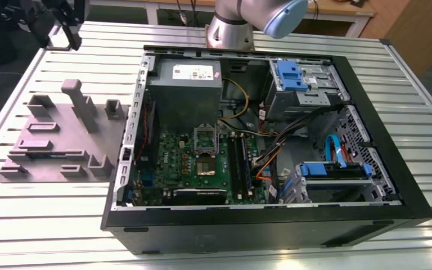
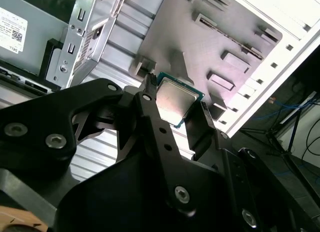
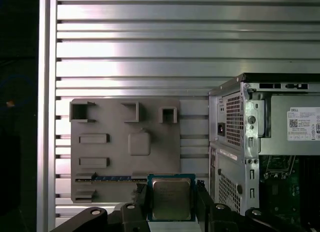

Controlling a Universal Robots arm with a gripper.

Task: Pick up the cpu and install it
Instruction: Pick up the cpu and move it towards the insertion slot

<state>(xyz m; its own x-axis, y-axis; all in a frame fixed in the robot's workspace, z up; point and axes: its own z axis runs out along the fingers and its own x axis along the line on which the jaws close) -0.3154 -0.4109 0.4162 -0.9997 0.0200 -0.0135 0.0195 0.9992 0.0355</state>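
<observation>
The cpu is a small square chip with a silver-grey top and a thin green rim. My gripper is shut on it, one black finger on each of two opposite edges. In the second wrist view the cpu sits the same way between the fingers of the gripper, lifted above the grey fixture plate. The open computer case lies on the table, with the green motherboard inside at the exterior view's left half.
The grey fixture plate with raised blocks and recesses lies beside the case on the slatted metal table. A grey power supply, blue drive cages and loose cables crowd the case. The arm's base stands behind it.
</observation>
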